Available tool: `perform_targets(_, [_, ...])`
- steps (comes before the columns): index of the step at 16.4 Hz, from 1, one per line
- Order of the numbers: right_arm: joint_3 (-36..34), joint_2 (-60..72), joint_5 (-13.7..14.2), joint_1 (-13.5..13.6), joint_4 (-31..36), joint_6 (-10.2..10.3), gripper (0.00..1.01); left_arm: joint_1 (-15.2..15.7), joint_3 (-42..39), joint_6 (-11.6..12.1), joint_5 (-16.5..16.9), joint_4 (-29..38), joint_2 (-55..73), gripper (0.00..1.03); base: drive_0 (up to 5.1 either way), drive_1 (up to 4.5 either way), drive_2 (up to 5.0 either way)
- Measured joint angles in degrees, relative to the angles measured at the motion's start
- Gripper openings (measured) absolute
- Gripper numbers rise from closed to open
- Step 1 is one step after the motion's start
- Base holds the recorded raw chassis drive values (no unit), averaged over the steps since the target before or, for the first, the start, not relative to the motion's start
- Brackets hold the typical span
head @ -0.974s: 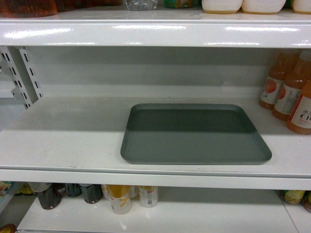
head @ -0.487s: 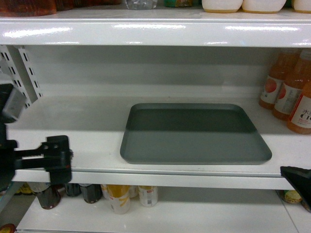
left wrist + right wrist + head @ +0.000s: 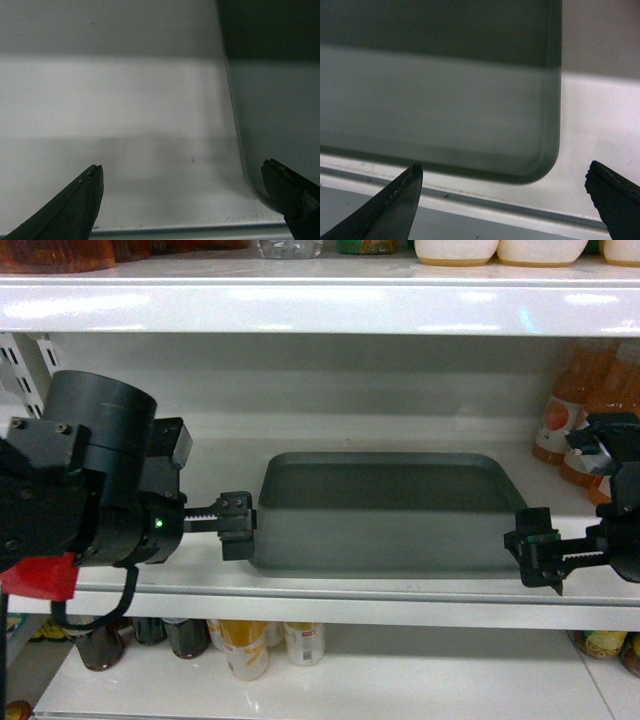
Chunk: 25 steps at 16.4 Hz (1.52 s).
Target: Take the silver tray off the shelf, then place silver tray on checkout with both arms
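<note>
The silver tray (image 3: pixel 385 515) lies flat on the white shelf (image 3: pixel 190 495), its front edge close to the shelf lip. My left gripper (image 3: pixel 238 525) hovers at the tray's front left corner. In the left wrist view it (image 3: pixel 181 170) is open over bare shelf (image 3: pixel 125 125), its right finger above the tray's rim (image 3: pixel 280 115). At the front right corner my right gripper (image 3: pixel 533 547) hovers too. The right wrist view shows it (image 3: pixel 505 170) open with nothing between its fingers, straddling the tray's corner (image 3: pixel 445 100) and the shelf lip (image 3: pixel 600 130). The checkout is out of view.
Orange drink bottles (image 3: pixel 590 430) stand just right of the tray, behind the right arm. An upper shelf board (image 3: pixel 320 305) hangs low overhead. A perforated bracket (image 3: pixel 20 365) is at the far left. Bottles and cans (image 3: pixel 245 645) stand on part of the lower shelf.
Both arms have come in and down from the frame's sides and now sit at the tray's front corners. The tray has not moved.
</note>
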Motion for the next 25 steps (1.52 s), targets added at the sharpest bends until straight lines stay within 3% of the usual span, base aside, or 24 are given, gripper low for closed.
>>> perform_targets(2, [4.83, 4.07, 0.9, 0.0, -1.86, 0.11, 0.98, -0.7, 4.59, -1.44, 1.27, -2.32, 3.1, 0.98, 0.0, 0.0, 0.0])
perform_targets(9, [19.26, 13.53, 6.67, -0.35, -8.85, 0.11, 0.98, -2.03, 16.0, -2.05, 1.42, -10.12, 10.95, 0.98, 0.0, 0.0, 0.0])
perform_targets(10, [24.94, 16.66, 6.99, -1.49, -13.62, 0.15, 0.98, -2.14, 18.91, -2.54, 1.36, -12.24, 12.22, 0.98, 0.0, 0.0, 0.0])
perform_targets(13, [29.42, 19.32, 7.28, -2.12, -17.2, 0.15, 0.98, -2.14, 21.03, -2.89, 1.95, -14.29, 13.4, 0.98, 0.0, 0.0, 0.0])
perform_targets(17, [34.51, 21.75, 7.13, -2.03, -22.73, 0.52, 0.96, -1.9, 24.7, -5.7, 4.26, -18.49, 14.93, 0.98, 0.0, 0.0, 0.0])
perform_targets(18, [36.26, 22.51, 7.23, -1.4, -24.94, 0.52, 0.58, -1.86, 26.95, -6.01, 3.8, -22.84, 15.8, 0.83, 0.0, 0.0, 0.0])
perform_targets(21, [36.2, 22.73, 7.65, -1.36, -24.35, -0.31, 0.27, -1.99, 27.56, -2.56, 1.92, -24.83, 16.26, 0.53, 0.0, 0.0, 0.0])
perform_targets(23, [35.54, 22.73, 7.85, -1.4, -23.52, -0.33, 0.09, -2.45, 26.62, -2.93, 2.16, -22.97, 16.26, 0.35, 0.0, 0.0, 0.0])
perform_targets(25, [34.88, 22.73, 7.43, -1.4, -22.53, 0.61, 0.03, -2.64, 25.62, -3.76, 3.5, -21.09, 16.09, 0.17, 0.0, 0.0, 0.0])
